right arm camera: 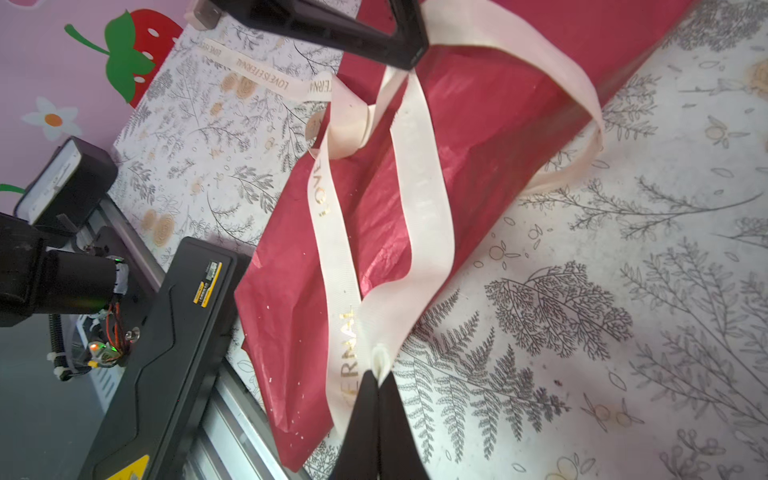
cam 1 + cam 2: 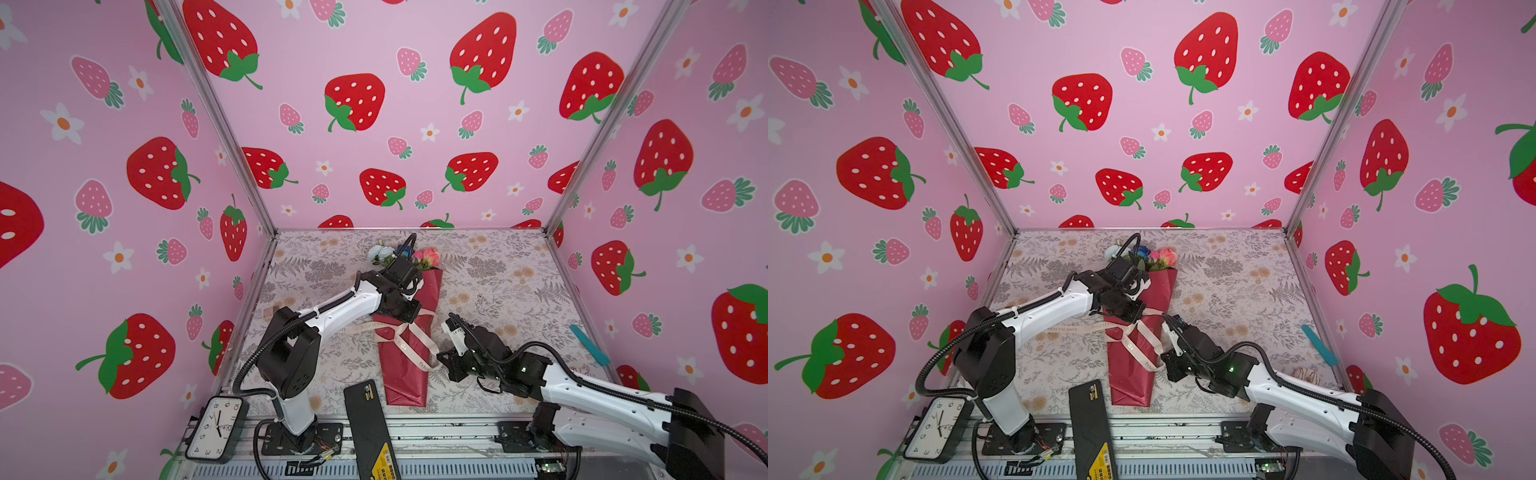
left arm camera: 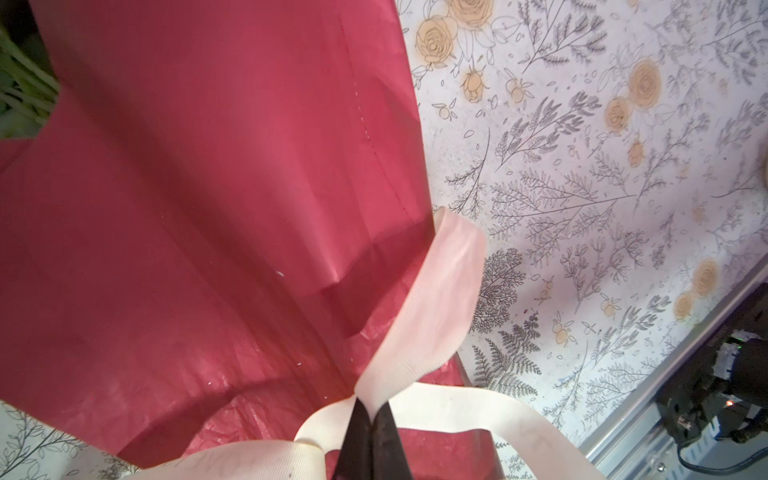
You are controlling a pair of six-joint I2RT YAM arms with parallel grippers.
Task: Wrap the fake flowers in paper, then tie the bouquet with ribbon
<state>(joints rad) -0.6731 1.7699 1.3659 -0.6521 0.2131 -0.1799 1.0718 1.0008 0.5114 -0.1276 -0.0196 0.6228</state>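
Count: one bouquet of fake flowers point(image 2: 405, 376), one cream lettered ribbon point(image 1: 420, 199), two pincers.
Bouquet: pale blue, dark blue and pink blooms in glossy dark red paper. It lay flat mid-way across the floral-patterned table point(image 2: 498, 282), blooms toward the far edge, with the ribbon looped loosely across it.
Left pincer point(image 3: 372, 409): pressed together, pinching the ribbon.
Right pincer point(image 1: 378, 376): pressed together on a ribbon fold.
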